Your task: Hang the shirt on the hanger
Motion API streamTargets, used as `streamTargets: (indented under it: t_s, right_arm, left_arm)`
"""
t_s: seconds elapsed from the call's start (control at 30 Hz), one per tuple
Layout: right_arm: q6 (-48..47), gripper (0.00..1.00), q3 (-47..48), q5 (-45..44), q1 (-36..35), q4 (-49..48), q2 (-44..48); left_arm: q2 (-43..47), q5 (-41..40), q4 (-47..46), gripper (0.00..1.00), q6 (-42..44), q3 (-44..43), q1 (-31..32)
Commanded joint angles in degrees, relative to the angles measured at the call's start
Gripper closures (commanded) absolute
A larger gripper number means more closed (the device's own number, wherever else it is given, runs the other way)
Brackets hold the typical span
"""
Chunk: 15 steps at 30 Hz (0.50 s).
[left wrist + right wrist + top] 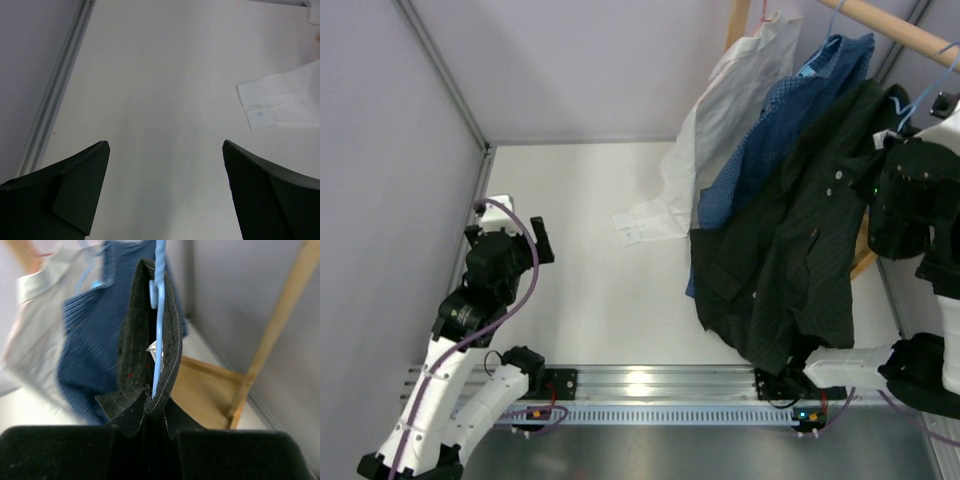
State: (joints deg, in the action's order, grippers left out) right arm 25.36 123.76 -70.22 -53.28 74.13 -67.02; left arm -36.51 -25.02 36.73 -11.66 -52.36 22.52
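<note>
Table (590, 300): white, viewed from above.
Shirt (790, 250): hung at the table's 3 o'clock side, lapped over the blue dotted shirt (770, 130) at its 11 o'clock.
Hanger (159, 315): its blue plastic is in plain view at the shirt's collar.
Left gripper (165, 145): held at 9 o'clock, spread wide, nothing grasped.
Right gripper (148, 435): clamped tight on the shirt's collar fold.

- No text, brand, number or sign was legible in any of the 3 views.
- A small white neck label (154, 350) sat inside the collar of the black shirt (132, 340), seen from the right wrist. It was creased and partly hidden, and whether it bore any print could not be told.
</note>
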Motion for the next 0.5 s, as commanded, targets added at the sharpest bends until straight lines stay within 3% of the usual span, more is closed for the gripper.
streamTargets:
  t_s: [0.0, 0.03, 0.07, 0.27, 0.47]
  right_arm:
    - [-7.43, 1.00, 4.38, 5.77, 15.44, -8.38, -4.68]
    - [-7.78, 1.00, 4.81, 7.27, 21.57, -8.30, -5.83]
    - [-7.35, 1.00, 4.38, 7.37, 23.20, -8.56, -6.62]
    - [-12.79, 1.00, -5.37, 2.80, 30.68, -21.55, -3.64]
    - [-15.96, 1.00, -9.94, 4.55, 37.01, -26.31, -1.97]
  left_arm:
    - [0.65, 0.31, -3.16, 0.02, -2.40, 1.20, -4.93]
    - [0.57, 1.01, -3.24, 0.02, -2.58, 1.29, -6.77]
    - [0.65, 1.46, -3.33, 0.02, -2.58, 1.38, -7.14]
    - [0.92, 3.66, -4.04, 0.02, -2.31, 2.61, -7.23]
    - [1.62, 6.73, -4.48, 0.02, -2.58, 4.28, -7.23]
